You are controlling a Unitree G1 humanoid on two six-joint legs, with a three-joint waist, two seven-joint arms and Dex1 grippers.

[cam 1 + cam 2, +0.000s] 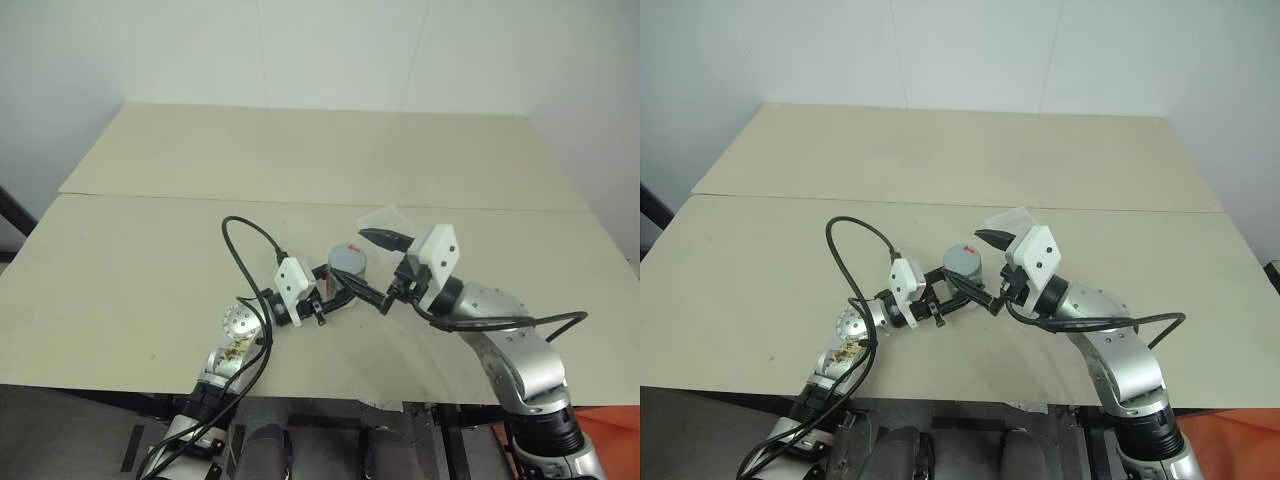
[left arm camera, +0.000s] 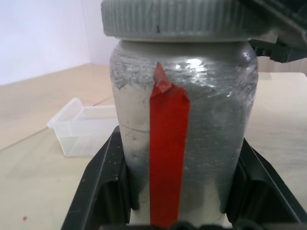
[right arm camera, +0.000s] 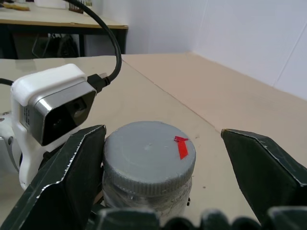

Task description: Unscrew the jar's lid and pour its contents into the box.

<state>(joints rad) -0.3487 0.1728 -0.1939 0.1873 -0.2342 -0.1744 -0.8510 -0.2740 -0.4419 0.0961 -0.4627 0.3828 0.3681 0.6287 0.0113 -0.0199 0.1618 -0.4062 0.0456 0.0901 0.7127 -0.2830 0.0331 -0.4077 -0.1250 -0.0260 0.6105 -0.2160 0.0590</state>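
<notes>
Centrally, held a little above tan table (image 1: 150, 230), near front edge: jar (image 1: 349, 264) upright, silvery-grey body, red tape strip running up its side in left wrist view. Clamped low on body by left gripper (image 1: 338, 289), black fingers (image 2: 103, 184) pressed on both flanks, jaws narrow and tight on the jar. Left arm reaching in from lower left, white wrist camera block (image 1: 291, 283) just behind the fingers, black cable (image 1: 240, 255) looping up over the table from it.

Lid (image 3: 148, 155) still seated on jar top, grey, ribbed rim, small red mark on upper face toward one edge. Right gripper (image 1: 381, 270) hovering at lid height, coming from the right, jaws spread wide. In right wrist view one finger (image 3: 72, 167) just beside or touching lid rim on one flank, cannot tell which; other finger (image 3: 261, 165) well apart from lid on the opposite flank. Lid not gripped.

Box (image 1: 392, 220) clear plastic, shallow, sitting on table just behind the right gripper's upper finger, partly hidden by it in head views; near the jar, slightly further back and to the right. Seen again beside the jar in left wrist view (image 2: 84, 127), resting flat, interior looking bare.

Table seam (image 1: 500, 207) crossing left to right behind the box. White wall (image 1: 320, 50) beyond far edge.
</notes>
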